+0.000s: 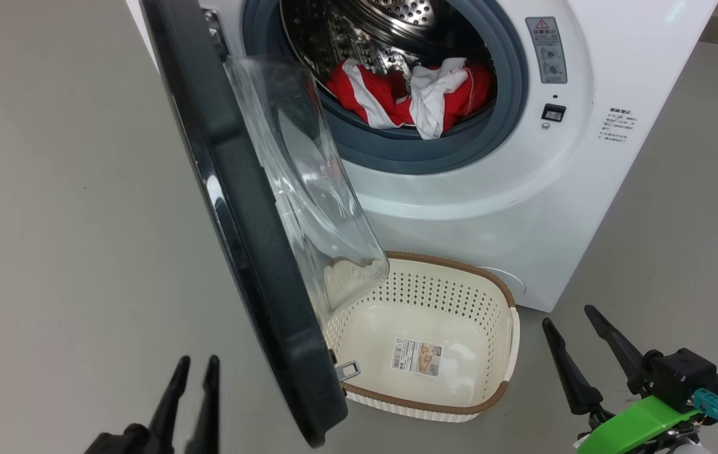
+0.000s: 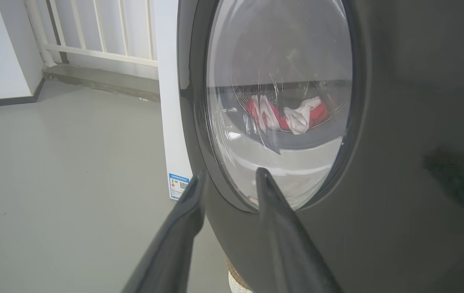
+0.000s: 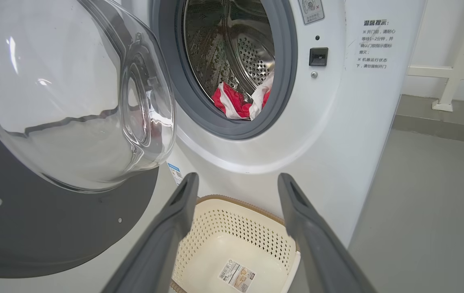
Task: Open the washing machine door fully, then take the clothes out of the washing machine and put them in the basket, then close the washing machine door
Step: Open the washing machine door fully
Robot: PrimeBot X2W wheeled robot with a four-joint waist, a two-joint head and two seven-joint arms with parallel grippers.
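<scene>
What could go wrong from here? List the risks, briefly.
The washing machine door is only partly open, with its glass bowl overhanging the basket. The right claw may hit it reaching in, and dropped clothes could land on it.
The left claw sits outside the door near its black rim; a push from there could swing it shut.
The clothes lie at the drum's front lip; a loose grab might drop them on the floor.

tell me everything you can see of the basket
The basket is small, cream plastic, a rounded rectangle with perforated walls, a brown woven-look rim and white side handle. It stands upright and empty on the grey floor just before the washing machine, a paper label on its bottom. The open door hides its left side in the head view.
</scene>
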